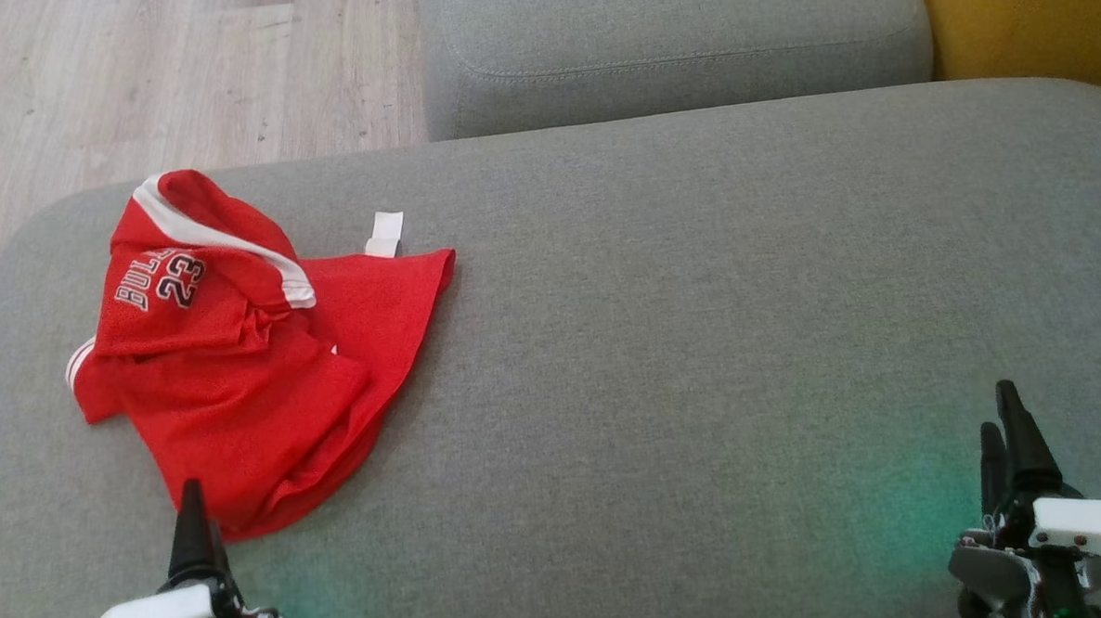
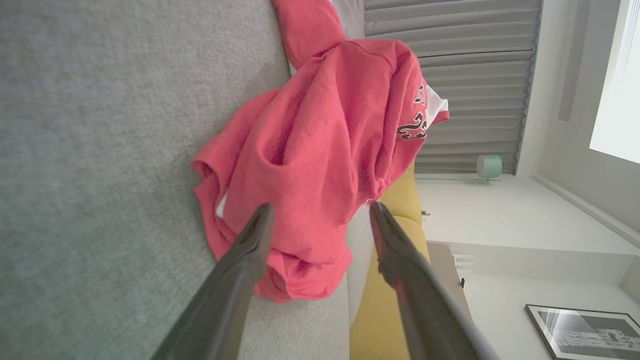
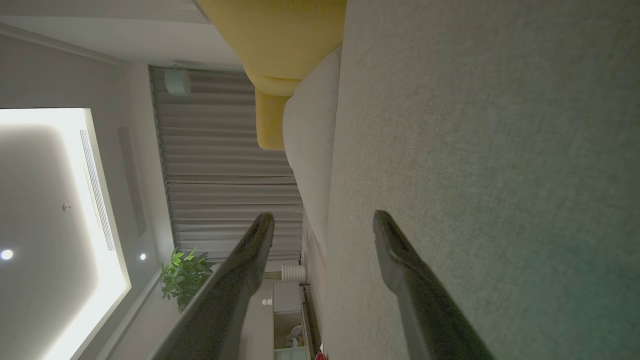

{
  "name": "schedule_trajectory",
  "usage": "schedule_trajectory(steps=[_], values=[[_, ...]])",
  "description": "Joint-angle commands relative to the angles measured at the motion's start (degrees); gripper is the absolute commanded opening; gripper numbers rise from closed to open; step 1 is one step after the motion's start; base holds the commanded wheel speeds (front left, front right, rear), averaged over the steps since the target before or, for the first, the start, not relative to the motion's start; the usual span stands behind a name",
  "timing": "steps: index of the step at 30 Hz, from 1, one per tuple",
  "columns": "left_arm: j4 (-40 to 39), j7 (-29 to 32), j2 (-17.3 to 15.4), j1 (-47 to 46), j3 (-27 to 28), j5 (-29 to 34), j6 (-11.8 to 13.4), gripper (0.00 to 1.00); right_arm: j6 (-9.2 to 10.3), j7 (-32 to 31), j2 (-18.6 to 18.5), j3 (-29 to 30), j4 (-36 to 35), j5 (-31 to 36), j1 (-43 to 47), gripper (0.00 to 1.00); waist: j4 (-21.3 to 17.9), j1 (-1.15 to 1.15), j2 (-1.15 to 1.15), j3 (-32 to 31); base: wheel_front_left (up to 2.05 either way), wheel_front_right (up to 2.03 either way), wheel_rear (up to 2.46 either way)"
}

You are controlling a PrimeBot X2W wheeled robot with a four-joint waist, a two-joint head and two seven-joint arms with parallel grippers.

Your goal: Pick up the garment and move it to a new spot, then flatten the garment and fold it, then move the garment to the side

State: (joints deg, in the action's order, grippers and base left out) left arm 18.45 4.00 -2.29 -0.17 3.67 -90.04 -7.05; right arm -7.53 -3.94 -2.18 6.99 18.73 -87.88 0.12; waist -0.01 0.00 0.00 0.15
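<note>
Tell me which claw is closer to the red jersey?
The left gripper: it sits right beside the red Bulls jersey; the right gripper sits far across the grey cushion.

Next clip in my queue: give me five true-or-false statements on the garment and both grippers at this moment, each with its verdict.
1. The red garment lies on the grey cushion. True.
2. The left gripper is shut on the garment. False: its fingers stand apart with nothing clamped between them.
3. The right gripper is open over bare cushion, well away from the garment. True.
4. The garment is spread flat and neatly folded. False: it is bunched, with its lettered part flopped over the rest.
5. A white tag shows at the garment's far edge. True.
</note>
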Motion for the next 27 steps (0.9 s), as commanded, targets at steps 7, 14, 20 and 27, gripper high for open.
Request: schedule_trajectory(steps=[7,14,20,27], values=[[-2.6,-1.7,-0.3,-2.0,0.9,3.4,-0.1,1.00,0.01,1.7,-0.3,0.3,-3.6,5.9,-2.3,1.00,0.1,0.00,0.00,0.0,0.00,0.00,0.00],[-4.9,-2.9,-0.3,-2.6,1.6,8.6,0.8,1.00,0.01,2.9,-0.3,0.8,-5.4,12.7,-2.8,1.00,0.1,0.00,0.00,0.0,0.00,0.00,0.00],[-7.9,-3.9,-0.3,-2.7,0.3,14.8,3.0,1.00,0.01,3.9,-0.4,0.5,-7.8,19.8,-2.9,1.00,0.1,0.00,0.00,0.1,0.00,0.00,0.00],[-10.2,-4.9,-0.3,-2.8,-2.2,21.3,4.5,1.00,0.01,4.9,-0.4,-0.5,-9.8,27.2,-2.8,1.00,0.0,0.00,0.00,0.2,0.00,0.00,0.00]])
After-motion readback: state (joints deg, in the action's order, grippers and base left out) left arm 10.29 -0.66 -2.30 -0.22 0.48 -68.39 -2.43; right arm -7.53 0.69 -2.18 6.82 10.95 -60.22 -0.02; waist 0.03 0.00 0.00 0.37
